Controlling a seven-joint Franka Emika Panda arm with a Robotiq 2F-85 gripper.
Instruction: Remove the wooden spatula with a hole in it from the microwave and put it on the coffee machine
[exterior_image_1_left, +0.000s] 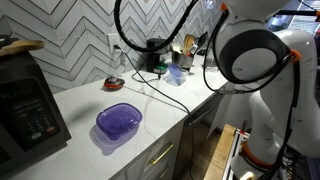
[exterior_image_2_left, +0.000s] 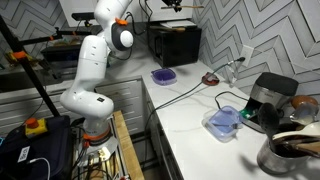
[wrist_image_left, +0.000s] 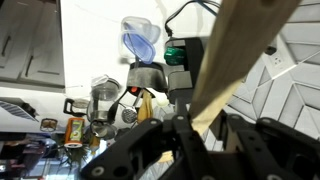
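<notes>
In the wrist view my gripper (wrist_image_left: 195, 118) is shut on a pale wooden spatula (wrist_image_left: 235, 50), whose flat blade rises to the upper right; a dark hole shows in it at the top edge of the view. In an exterior view the gripper (exterior_image_2_left: 172, 6) is at the top edge, above the black microwave (exterior_image_2_left: 175, 45), with the spatula barely visible. The microwave (exterior_image_1_left: 22, 110) also fills the left of an exterior view, where the gripper is out of frame. The small black coffee machine (exterior_image_1_left: 152, 55) stands at the far end of the white counter and shows in both exterior views (exterior_image_2_left: 270, 98).
A purple bowl (exterior_image_1_left: 118, 121) (exterior_image_2_left: 163, 75) sits on the counter between microwave and coffee machine. Another wooden piece (exterior_image_1_left: 20, 45) lies on the microwave's top. A blue container (exterior_image_2_left: 222, 121), a cable and a metal pot of utensils (exterior_image_2_left: 292, 152) sit near the coffee machine.
</notes>
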